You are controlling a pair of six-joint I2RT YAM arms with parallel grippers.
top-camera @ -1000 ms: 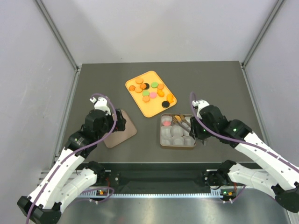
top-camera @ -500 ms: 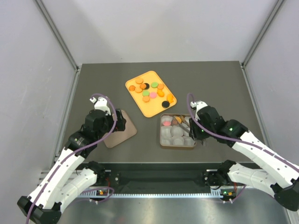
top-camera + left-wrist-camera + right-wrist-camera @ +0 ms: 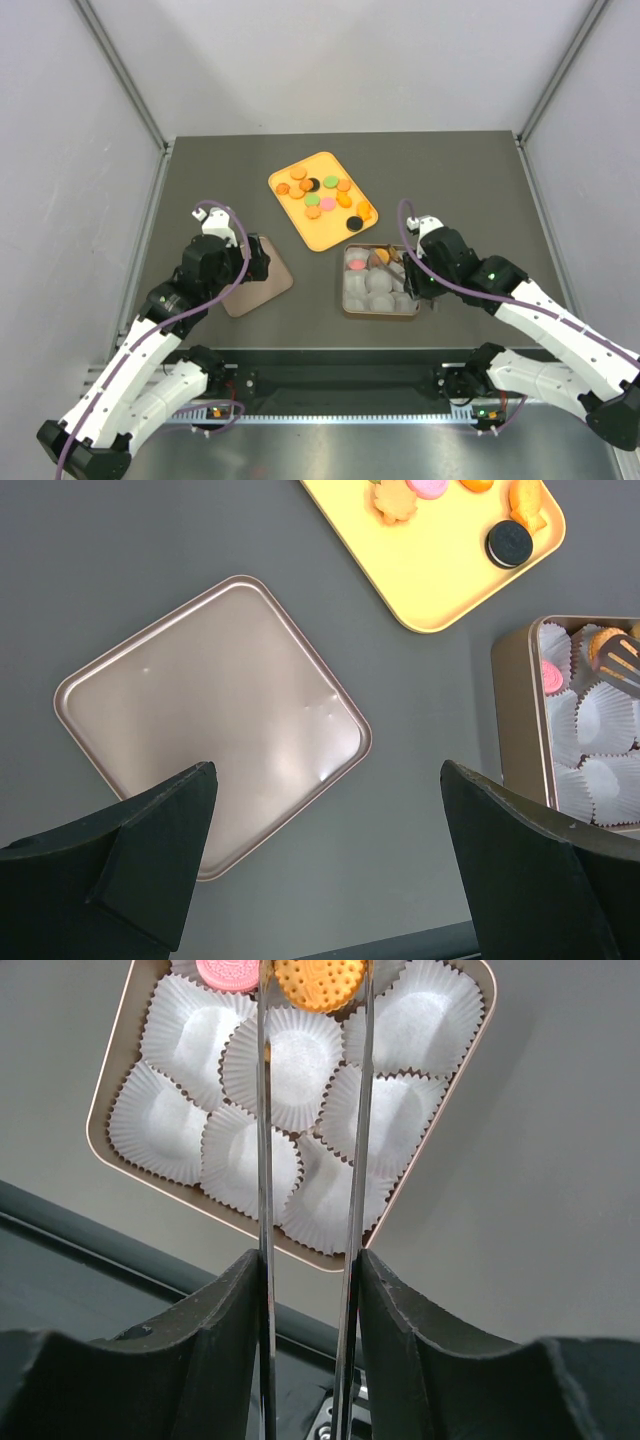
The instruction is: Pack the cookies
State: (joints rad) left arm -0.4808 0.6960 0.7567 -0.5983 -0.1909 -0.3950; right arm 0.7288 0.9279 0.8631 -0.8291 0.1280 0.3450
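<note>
Several cookies [image 3: 318, 195] in orange, pink, green and black lie on a yellow tray [image 3: 340, 232]. My right gripper [image 3: 415, 276] is shut on metal tongs [image 3: 263, 1160], seen between its fingers in the right wrist view [image 3: 308, 1270]. The tongs are open around an orange cookie [image 3: 319, 982] in the back row of the square tin [image 3: 118, 1145], which is lined with white paper cups. A pink cookie [image 3: 228, 970] sits in the back left cup. My left gripper [image 3: 330, 880] is open and empty above the table, beside the tin's lid [image 3: 210, 720].
The lid [image 3: 255, 275] lies flat at the left of the tin [image 3: 349, 305]. The tray stands just behind the tin. Grey walls close in the table on three sides. A black rail runs along the near edge.
My right gripper has shifted slightly left with the tongs over the tin. The left arm has not moved.
</note>
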